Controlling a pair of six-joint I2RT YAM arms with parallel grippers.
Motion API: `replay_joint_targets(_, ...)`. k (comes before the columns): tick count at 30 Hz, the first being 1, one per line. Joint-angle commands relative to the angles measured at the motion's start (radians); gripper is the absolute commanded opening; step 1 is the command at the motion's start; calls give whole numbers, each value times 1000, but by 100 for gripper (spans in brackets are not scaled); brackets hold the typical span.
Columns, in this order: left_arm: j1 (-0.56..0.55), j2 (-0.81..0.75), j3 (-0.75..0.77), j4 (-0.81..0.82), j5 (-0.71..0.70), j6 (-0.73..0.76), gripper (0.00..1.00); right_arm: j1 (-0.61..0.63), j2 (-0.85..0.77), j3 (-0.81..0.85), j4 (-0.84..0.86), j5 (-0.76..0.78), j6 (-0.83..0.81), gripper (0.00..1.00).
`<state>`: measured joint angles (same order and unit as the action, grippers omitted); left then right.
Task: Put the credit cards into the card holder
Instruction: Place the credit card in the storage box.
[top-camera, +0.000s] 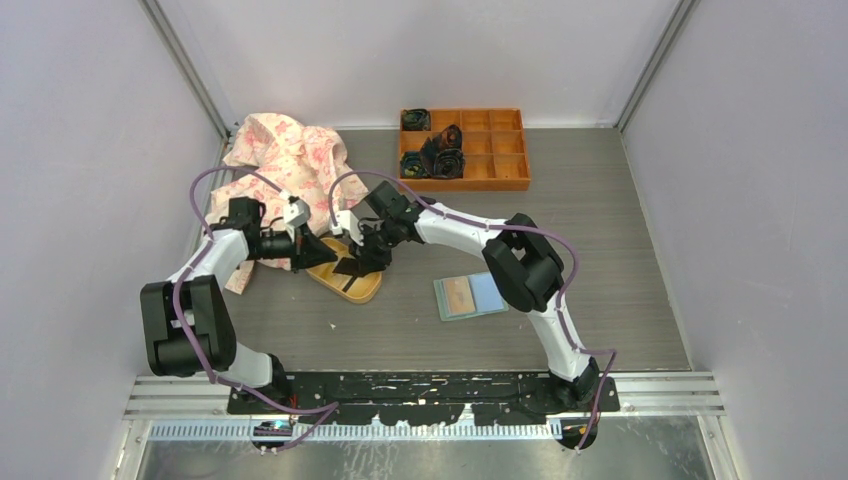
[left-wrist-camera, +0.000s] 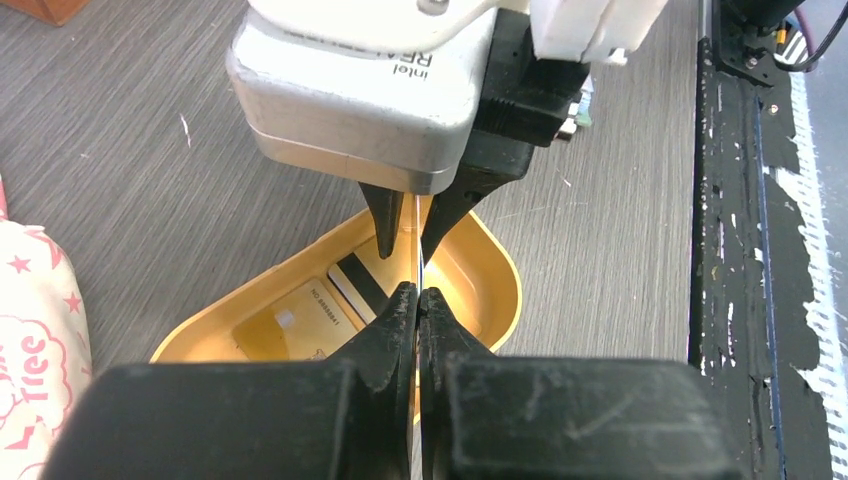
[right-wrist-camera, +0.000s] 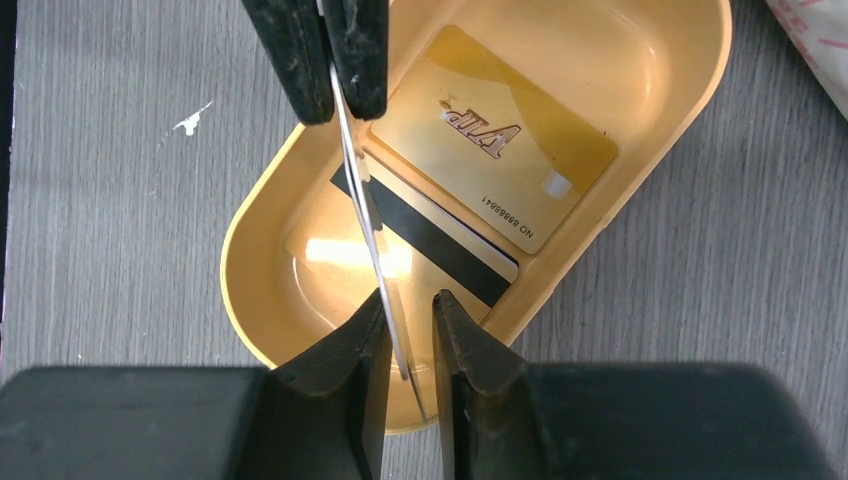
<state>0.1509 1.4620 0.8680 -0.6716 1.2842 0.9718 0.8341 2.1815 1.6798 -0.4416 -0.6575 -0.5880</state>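
A yellow-orange oval dish holds a gold card lying over a dark-striped card. Both also show in the left wrist view, the gold card and the striped one. My left gripper is shut on a thin dark-faced card, held edge-up over the dish. My right gripper faces it from the other side. Its jaws stand a little apart around the same card, which leans on the left finger. The mint-green card holder lies open on the table to the right, apart from both grippers.
An orange compartment tray with dark objects stands at the back. A floral cloth lies at the back left, next to the left arm. The black mounting rail runs along the near edge.
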Motion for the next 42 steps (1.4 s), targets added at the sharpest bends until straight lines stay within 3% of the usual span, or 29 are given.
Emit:
replay_joint_targets(1, 3, -20, 6, 16, -32, -11, 0, 3, -6, 36, 42, 9, 18, 29)
replay_joint_targets(8, 4, -109, -11, 119, -120, -147, 0, -5, -40, 24, 36, -3, 43, 50)
replay_joint_targets(15, 4, -256, -61, 311, -196, -388, 0, -20, -108, 18, 21, -26, 76, 68)
replay_joint_targets(22, 4, -340, -70, 395, -207, -607, 0, -49, -199, 24, -87, -82, 63, 76)
replay_joint_targets(30, -6, -449, -114, 496, -161, -939, 0, -131, -391, -62, -261, -156, -6, 77)
replay_joint_targets(34, -89, -550, -166, 550, -218, -1100, 0, -213, -584, -176, -342, -189, -53, 77)
replay_joint_targets(37, -242, -605, -219, 626, -337, -1261, 0, -291, -746, -290, -358, -215, -65, 80)
replay_joint_targets(42, -543, -629, -295, 780, -585, -1427, 0, -371, -947, -468, -371, -221, -1, 99)
